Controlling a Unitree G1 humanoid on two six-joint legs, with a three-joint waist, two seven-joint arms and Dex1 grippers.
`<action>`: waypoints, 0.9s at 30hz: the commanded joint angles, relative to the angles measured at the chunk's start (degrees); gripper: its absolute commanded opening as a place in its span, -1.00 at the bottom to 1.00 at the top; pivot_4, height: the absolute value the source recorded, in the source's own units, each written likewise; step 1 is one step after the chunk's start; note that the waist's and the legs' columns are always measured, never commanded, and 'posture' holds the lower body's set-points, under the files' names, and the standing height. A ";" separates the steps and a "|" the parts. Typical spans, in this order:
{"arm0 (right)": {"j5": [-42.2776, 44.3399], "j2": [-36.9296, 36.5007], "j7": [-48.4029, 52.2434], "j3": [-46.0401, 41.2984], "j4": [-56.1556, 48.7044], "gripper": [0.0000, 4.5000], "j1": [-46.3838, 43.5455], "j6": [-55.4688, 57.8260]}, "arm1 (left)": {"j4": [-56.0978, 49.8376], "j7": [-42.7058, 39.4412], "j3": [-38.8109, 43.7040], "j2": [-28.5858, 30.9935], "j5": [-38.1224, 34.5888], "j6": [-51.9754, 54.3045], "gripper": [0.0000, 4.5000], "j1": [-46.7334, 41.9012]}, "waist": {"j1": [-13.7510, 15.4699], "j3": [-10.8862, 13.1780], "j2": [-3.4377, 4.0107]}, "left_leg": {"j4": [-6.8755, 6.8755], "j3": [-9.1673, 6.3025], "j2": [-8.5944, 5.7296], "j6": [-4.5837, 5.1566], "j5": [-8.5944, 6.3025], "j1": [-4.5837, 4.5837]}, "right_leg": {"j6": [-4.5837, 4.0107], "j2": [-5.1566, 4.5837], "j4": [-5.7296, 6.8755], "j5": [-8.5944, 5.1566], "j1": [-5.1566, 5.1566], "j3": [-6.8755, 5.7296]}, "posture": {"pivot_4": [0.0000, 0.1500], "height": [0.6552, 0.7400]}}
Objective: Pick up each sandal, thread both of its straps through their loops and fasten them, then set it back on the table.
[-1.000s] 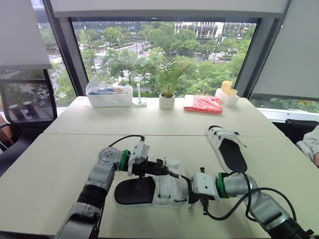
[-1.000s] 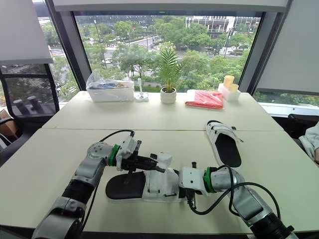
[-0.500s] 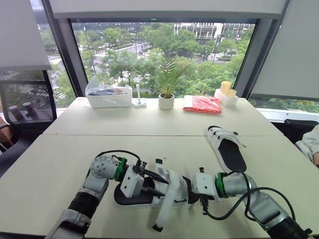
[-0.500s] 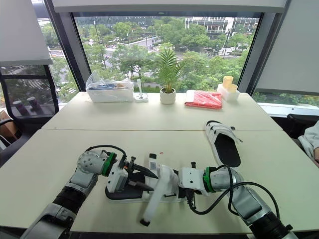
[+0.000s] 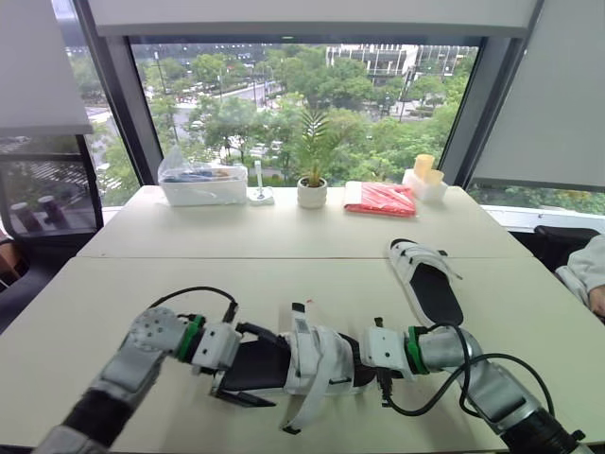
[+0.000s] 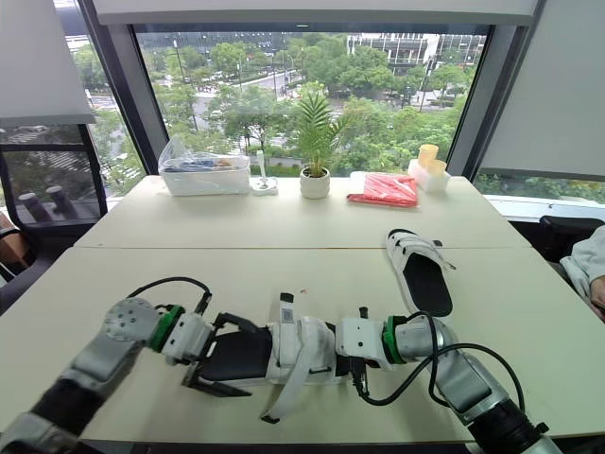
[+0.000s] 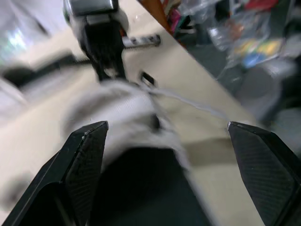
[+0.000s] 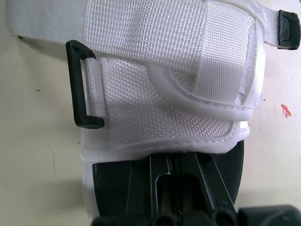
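The near sandal (image 5: 317, 359), black sole with white mesh straps, lies flat near the table's front edge. One strap (image 5: 304, 409) hangs loose toward the front edge, and another strap end (image 5: 300, 320) sticks up. My left gripper (image 5: 249, 367) is open at the heel end, one finger on each side of the sole (image 7: 146, 188), holding nothing. My right gripper (image 8: 176, 174) is shut, its fingers lying together on the toe end, beside a black loop (image 8: 80, 84). The second sandal (image 5: 430, 288) lies farther back on the right, away from both grippers.
Along the table's far edge stand a clear plastic box (image 5: 203, 184), a small potted plant (image 5: 310, 192), a red packet (image 5: 383, 199) and yellow cups (image 5: 423, 170). A person's sleeve (image 5: 591, 279) shows at the right edge.
My left gripper let go of the strap, opened wide and drew back left to the heel. The freed strap dropped over the sandal's front side. The right gripper stayed put.
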 commanded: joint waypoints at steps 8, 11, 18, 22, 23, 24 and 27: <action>-3.79 0.13 0.55 4.41 3.92 -1.00 1.98 0.68 | -15.02 8.11 -2.96 1.29 -9.29 41.09 0.86 2.59 | 0.29 0.05 -0.03 | -0.14 0.02 0.06 0.05 -0.03 0.58 | -0.04 0.03 -0.13 -0.03 0.51 0.02 | 1.00 1.00; -3.72 0.26 0.44 4.49 3.42 -1.00 2.30 1.00 | -14.77 10.75 -3.63 -1.55 -7.90 43.51 0.86 1.80 | 0.25 0.04 -0.03 | -0.18 0.03 0.08 0.05 -0.03 0.56 | -0.04 0.03 -0.15 -0.03 0.48 0.03 | 1.00 1.00; -3.58 0.20 0.19 4.44 1.84 -1.00 3.20 1.97 | -13.01 13.21 -6.25 -6.48 -5.04 45.61 0.86 -0.50 | 0.32 0.03 -0.04 | -0.35 0.06 0.10 0.04 -0.03 0.58 | -0.08 0.00 -0.22 -0.03 0.42 0.09 | 1.00 1.00; -3.48 -0.05 0.02 4.25 0.99 -1.00 3.75 2.58 | -10.94 14.46 -6.77 -9.43 -3.65 45.97 0.86 -1.45 | 0.51 0.00 -0.04 | -0.58 0.07 0.10 0.02 -0.01 0.64 | -0.18 -0.03 -0.33 -0.07 0.41 0.09 | 1.00 1.00; -3.46 -0.12 -0.04 4.23 0.75 -1.00 3.95 2.73 | -10.02 14.93 -6.70 -10.31 -3.39 46.07 0.86 -1.82 | 0.52 0.00 -0.04 | -0.58 0.07 0.10 0.02 -0.01 0.64 | -0.28 -0.04 -0.33 -0.12 0.40 0.10 | 1.00 1.00; -3.45 -0.17 -0.09 4.23 0.58 -1.00 4.08 2.84 | -9.39 15.26 -6.60 -10.95 -3.18 46.18 0.86 -2.08 | 0.62 0.00 -0.04 | -0.59 0.07 0.10 0.02 -0.01 0.64 | -0.29 -0.05 -0.33 -0.12 0.41 0.10 | 1.00 1.00; -3.46 -0.22 -0.32 4.29 0.12 -1.00 4.41 3.21 | -8.16 15.56 -6.40 -12.15 -2.77 46.52 0.86 -2.67 | 0.73 -0.05 -0.03 | -0.59 0.07 0.10 0.01 -0.01 0.64 | -0.34 -0.09 -0.36 -0.11 0.42 0.09 | 1.00 1.00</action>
